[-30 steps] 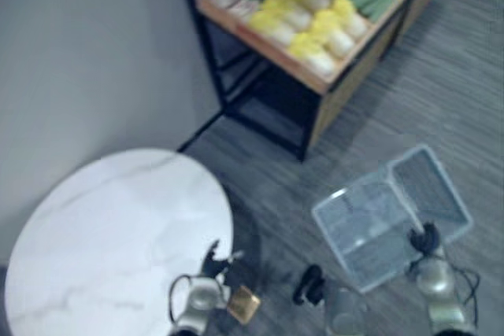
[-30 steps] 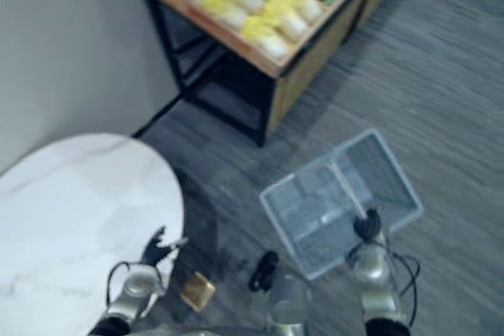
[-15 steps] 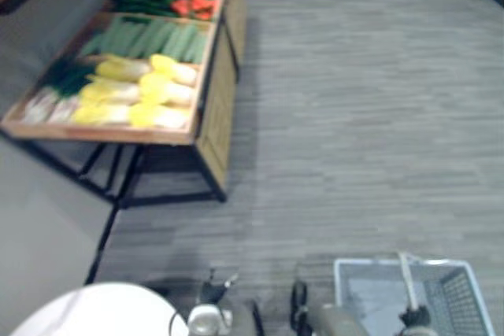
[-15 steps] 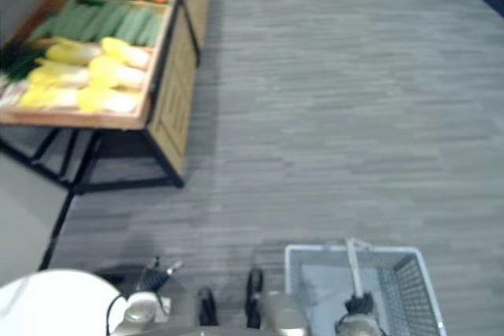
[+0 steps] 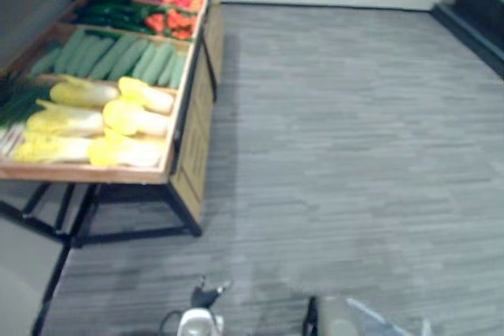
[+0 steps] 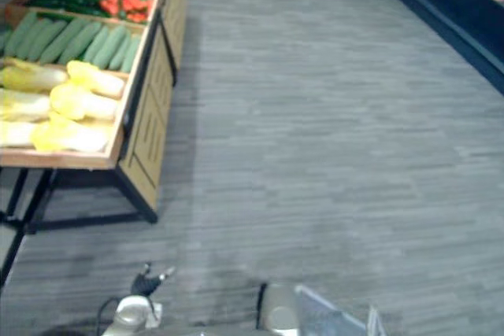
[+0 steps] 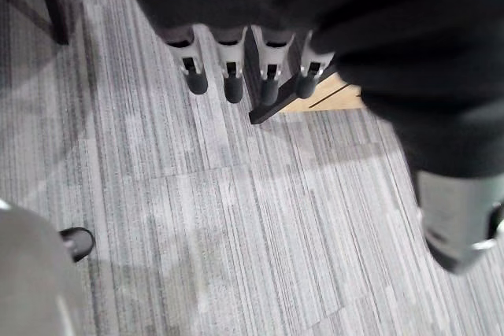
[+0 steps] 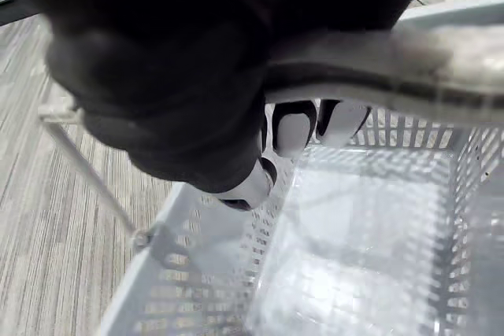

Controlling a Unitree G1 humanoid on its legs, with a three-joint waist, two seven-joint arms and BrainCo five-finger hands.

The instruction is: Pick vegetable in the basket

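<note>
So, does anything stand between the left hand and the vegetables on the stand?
Nothing visible does. Bare floor lies between the left hand and the wooden stand, whose cabbages lie uncovered on top. The right hand is curled round the basket handle.

Soft, even light fills the room, and shadows fall almost straight below things. The floor [image 5: 354, 131] ahead of the left robot hand [image 5: 206, 295] is evenly bright, with no hard glare. A dark shadow pools under the vegetable stand [image 5: 191, 147], ahead and to the left of that hand. In the left wrist view, faint diffuse shadows lie on the boards below its fingers [image 7: 233, 88]. Beneath the right robot hand [image 8: 293, 127], the bottom of the basket [image 8: 197, 273] glares pale, while the hand's cover sits in deep shade.
</note>
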